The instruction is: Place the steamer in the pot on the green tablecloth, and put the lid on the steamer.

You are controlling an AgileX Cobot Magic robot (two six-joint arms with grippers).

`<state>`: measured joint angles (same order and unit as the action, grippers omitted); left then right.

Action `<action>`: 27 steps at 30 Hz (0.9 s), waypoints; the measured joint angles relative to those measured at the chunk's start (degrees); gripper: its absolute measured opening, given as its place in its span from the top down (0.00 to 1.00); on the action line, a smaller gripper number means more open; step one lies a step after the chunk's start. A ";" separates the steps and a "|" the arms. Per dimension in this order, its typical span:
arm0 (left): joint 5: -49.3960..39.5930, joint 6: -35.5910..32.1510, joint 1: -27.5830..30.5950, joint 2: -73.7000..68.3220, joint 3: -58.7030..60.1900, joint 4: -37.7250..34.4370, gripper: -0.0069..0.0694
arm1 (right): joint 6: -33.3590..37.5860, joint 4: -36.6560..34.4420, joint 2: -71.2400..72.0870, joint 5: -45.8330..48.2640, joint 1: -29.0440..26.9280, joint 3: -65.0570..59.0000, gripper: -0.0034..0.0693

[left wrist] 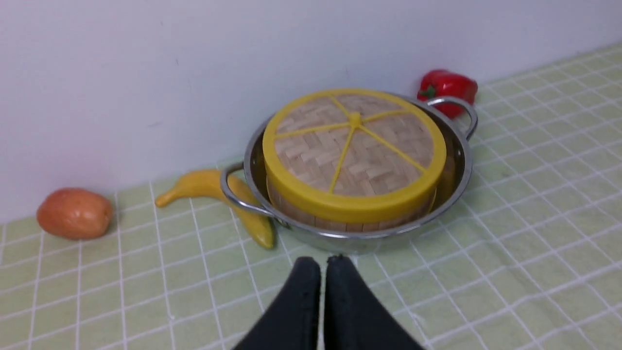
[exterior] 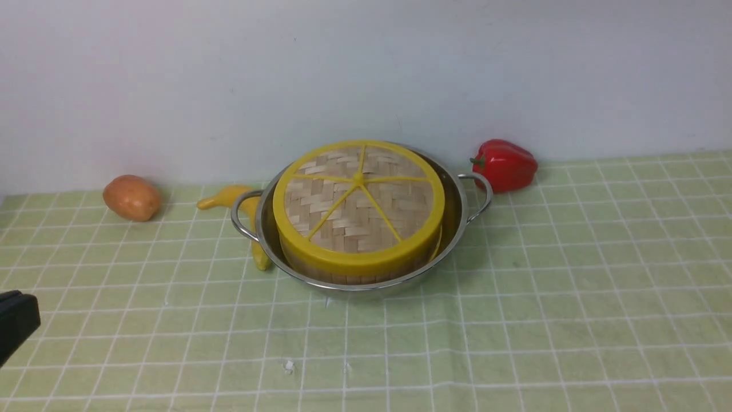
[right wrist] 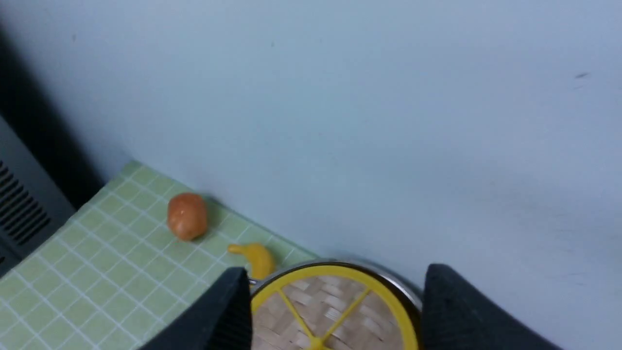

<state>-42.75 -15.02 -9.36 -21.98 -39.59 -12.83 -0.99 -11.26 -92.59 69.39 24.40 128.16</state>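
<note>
Both steps look done: lid on steamer, steamer in pot. L hand near-shut, empty; R hand wide open. Prob. nothing left.

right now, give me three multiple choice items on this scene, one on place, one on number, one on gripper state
1. Where is the steamer?
A) on bare cloth
B) in the pot
C) beside the pepper

2. How many spokes has the lid?
A) three
B) eight
C) five

3. How does the right gripper stand?
A) open
B) shut
C) clamped on the lid

1 B: the steamer sits inside the rim of the pot.
2 C: five yellow spokes meet at the knob of the lid.
3 A: the right gripper shows its fingertips wide apart, with nothing gripped.
</note>
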 joint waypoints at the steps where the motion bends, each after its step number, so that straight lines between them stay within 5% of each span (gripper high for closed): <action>1: 0.50 0.00 0.00 0.00 0.00 0.00 0.88 | 0.15 1.45 3.87 0.00 0.00 -3.42 0.45; 7: 0.68 0.00 0.00 -0.18 0.00 0.00 0.88 | 0.33 6.71 29.98 -4.00 0.00 -38.42 0.91; 9: 0.63 0.00 0.00 -0.24 0.00 0.00 0.87 | -0.53 6.24 37.89 -11.58 0.00 -52.35 0.97; 17: 0.75 0.00 0.00 -0.28 0.00 -0.42 0.85 | -4.08 4.13 53.65 -39.71 0.00 -92.83 0.97; 27: 0.69 -0.15 0.00 -0.28 0.00 -0.46 0.84 | -3.45 3.68 54.24 -50.20 0.00 -99.62 0.96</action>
<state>-42.07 -15.17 -9.36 -22.26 -39.59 -13.30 -4.43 -7.57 -38.35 19.19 24.40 28.54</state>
